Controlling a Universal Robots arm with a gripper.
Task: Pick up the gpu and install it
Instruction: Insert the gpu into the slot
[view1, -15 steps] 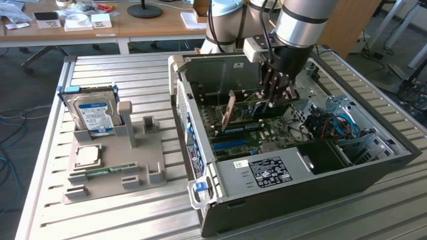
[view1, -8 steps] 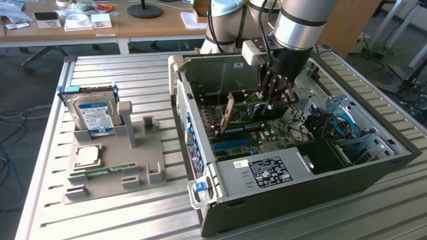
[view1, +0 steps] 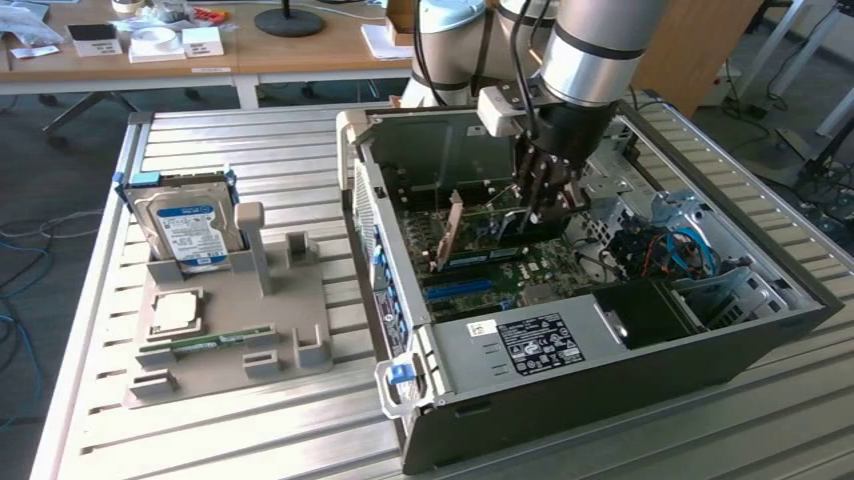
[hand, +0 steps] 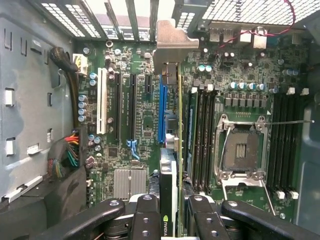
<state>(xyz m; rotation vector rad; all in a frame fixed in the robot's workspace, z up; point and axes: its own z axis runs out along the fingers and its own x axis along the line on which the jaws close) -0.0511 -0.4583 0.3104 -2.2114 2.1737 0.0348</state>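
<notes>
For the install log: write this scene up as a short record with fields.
gripper: shut on the gpu, inside the case
gpu: on edge between the fingers, bracket toward the case's rear, above the motherboard next to the blue slot
seated: cannot tell
holder: to the exterior view's left of the case
in holder: hard drive upright, memory stick flat

Looks like a robotics lab. Industrial arm (view1: 587, 50) with its gripper (view1: 545, 205) down inside an open PC tower (view1: 534, 345) on a slatted metal bench (view1: 240, 440). Grey parts jig (view1: 220, 360) to the exterior view's left of the gripper. Beyond the gripper: cluttered wooden desks (view1: 267, 55), loose cables (view1: 27, 235) on the floor.
</notes>
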